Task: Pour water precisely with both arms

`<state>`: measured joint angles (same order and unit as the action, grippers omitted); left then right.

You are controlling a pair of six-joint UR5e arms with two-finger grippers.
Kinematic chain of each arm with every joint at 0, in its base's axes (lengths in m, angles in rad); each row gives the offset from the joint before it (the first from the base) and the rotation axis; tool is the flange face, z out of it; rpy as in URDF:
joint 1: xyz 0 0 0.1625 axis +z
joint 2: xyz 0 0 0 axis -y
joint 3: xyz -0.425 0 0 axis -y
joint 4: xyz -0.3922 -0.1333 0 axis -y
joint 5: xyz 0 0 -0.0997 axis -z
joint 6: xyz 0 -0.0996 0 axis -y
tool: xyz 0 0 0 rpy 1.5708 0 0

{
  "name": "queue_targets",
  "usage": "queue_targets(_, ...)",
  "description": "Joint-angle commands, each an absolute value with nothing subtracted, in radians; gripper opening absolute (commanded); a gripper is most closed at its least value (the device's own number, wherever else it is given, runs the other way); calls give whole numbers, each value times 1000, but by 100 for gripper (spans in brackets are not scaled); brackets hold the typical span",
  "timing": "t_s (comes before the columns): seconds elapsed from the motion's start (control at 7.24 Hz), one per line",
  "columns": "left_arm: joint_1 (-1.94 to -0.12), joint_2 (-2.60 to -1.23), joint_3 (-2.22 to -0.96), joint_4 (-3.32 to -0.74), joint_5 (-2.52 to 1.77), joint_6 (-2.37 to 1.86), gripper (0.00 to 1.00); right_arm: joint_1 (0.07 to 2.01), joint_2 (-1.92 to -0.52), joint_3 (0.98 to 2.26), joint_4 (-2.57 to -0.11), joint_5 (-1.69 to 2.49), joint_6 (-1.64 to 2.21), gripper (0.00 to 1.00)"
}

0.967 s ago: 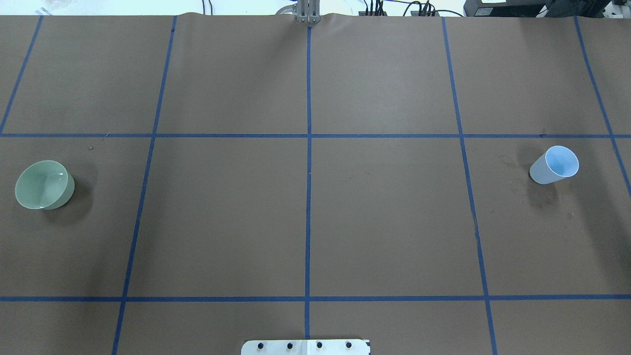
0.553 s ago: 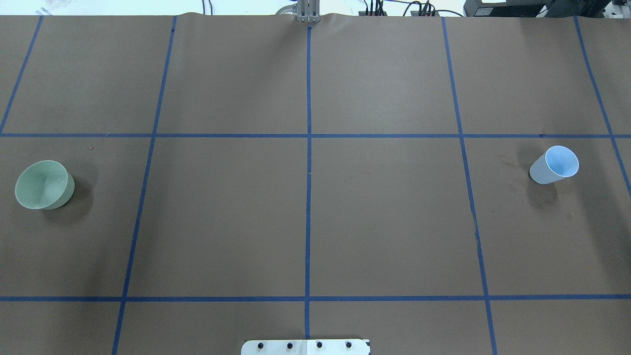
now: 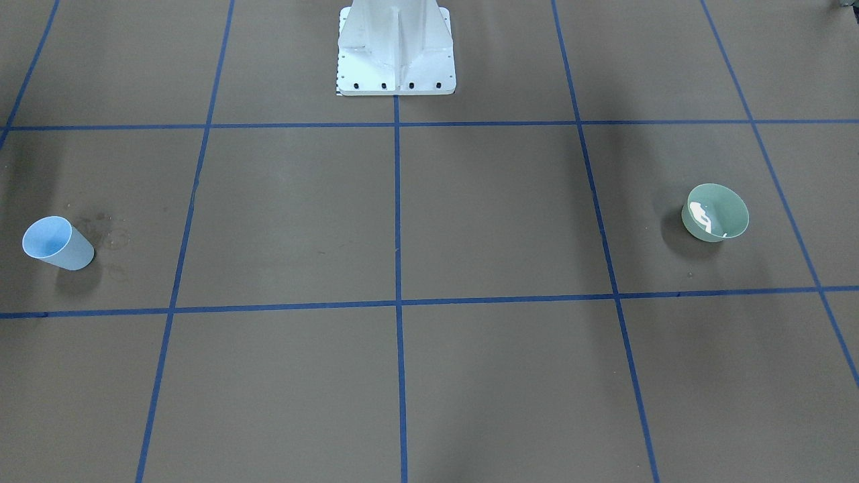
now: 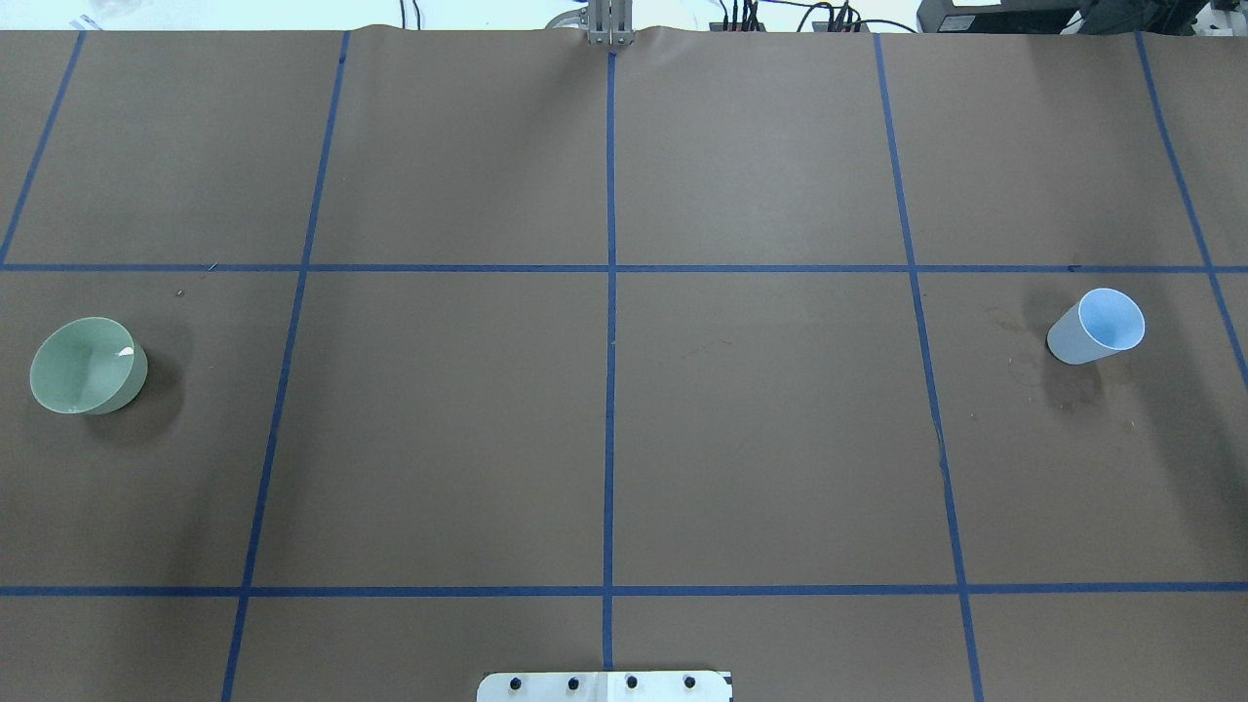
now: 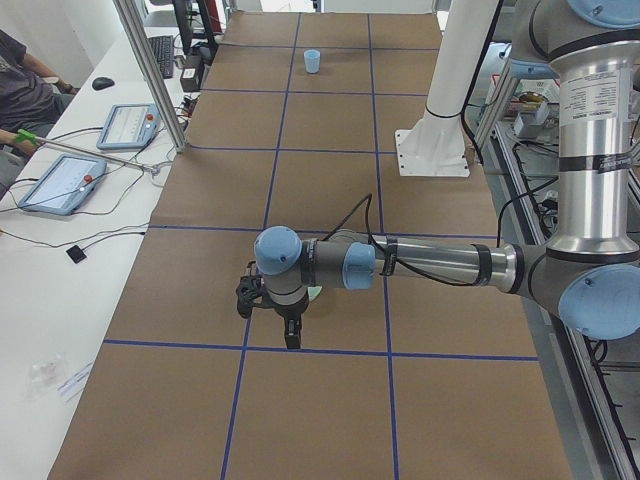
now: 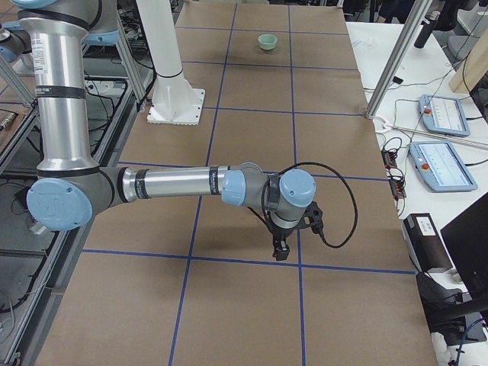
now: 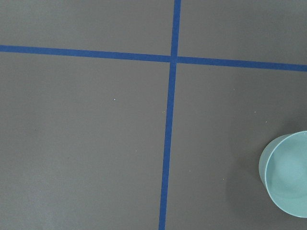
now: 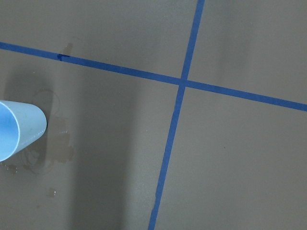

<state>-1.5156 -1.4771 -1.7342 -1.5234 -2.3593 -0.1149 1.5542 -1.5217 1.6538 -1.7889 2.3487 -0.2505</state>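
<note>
— Spotted the water (image 3: 701,218) anywhere?
— Saw white glints of it inside the green bowl (image 4: 86,366), at the left end of the table (image 4: 760,439), well apart from the blue cup (image 4: 1097,327) at the right end.
— Made out the left pincer (image 5: 291,338) or the right pincer (image 6: 280,250)?
— Found each pointed down, seemingly hanging above the table; could not tell wide from narrow at that distance.

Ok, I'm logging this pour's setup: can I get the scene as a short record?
green bowl: robot's left, upright, glints of water inside
blue cup: robot's right, upright, contents unclear
left gripper: above table beside green bowl; fingers' state unclear
right gripper: above table near blue cup; fingers' state unclear
</note>
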Motion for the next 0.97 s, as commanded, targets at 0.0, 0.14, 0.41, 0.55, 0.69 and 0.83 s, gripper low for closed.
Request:
queue_targets(0.0, -1517, -1462, -1738, -1561, -2358, -106, 100, 1554, -1513, 1657, -1792, 2341, -252, 99)
queue_targets(0.14, -1516, -1424, -1717, -1644, -2356, -104, 100, 1554, -1516, 1658, -1790, 2339, -252, 99)
queue_targets(0.41, -1516, -1428, -1704, -1704, -2355, -117, 100, 1554, -1531, 1666, -1786, 2341, -252, 99)
queue_targets(0.55, -1516, -1434, -1707, -1689, -2359, -118, 100, 1554, -1531, 1666, -1786, 2341, -252, 99)
queue_targets(0.69, -1516, -1457, -1718, -1610, -2411, -118, 100, 1555, -1532, 1664, -1784, 2339, -252, 99)
queue_targets(0.83, -1517, -1462, -1717, -1580, -2425, -112, 100, 1558, -1532, 1664, -1784, 2339, -252, 99)
